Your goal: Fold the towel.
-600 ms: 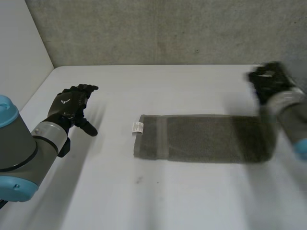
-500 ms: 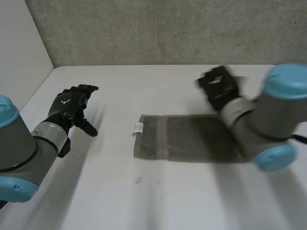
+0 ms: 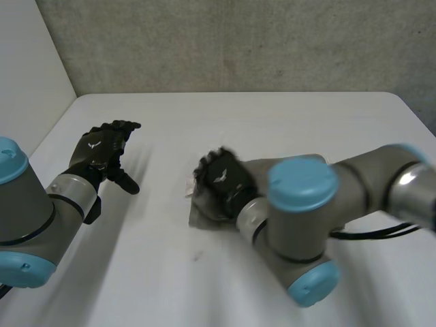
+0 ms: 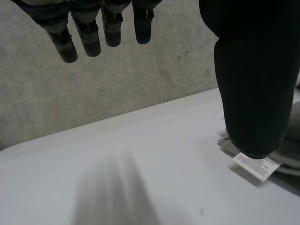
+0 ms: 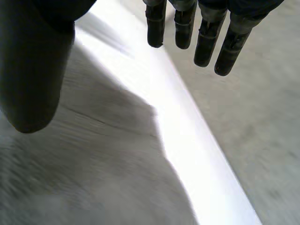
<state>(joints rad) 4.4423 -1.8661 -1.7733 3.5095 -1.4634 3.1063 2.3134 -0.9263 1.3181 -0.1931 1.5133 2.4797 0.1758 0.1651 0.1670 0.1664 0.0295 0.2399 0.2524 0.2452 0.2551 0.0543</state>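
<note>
The towel (image 3: pixel 199 216) lies folded over on the white desk (image 3: pixel 272 116), a little to the right of the middle. Its left short end is visible. The rest is hidden under the right arm (image 3: pixel 306 204), so I judge that its long axis runs across the desk toward the robot's right side.

The right hand (image 3: pixel 221 178) is above this left end of the towel. In the right wrist view its fingers (image 5: pixel 206 42) are straight and spread apart from the thumb, with grey cloth under the palm, and they hold nothing. I cannot tell if the palm touches the cloth.

The left hand (image 3: pixel 101 151) is well apart from the towel, near the left side of the desk. Its fingers (image 4: pixel 89 37) are also straight and empty. In the left wrist view a small white label (image 4: pixel 255 165) at the towel's end shows just beyond the thumb.

So the right hand is much nearer to the towel. There is bare desk on every side of the towel, with good room between it and the left hand. The towel's end is not close to any edge of the desk.
</note>
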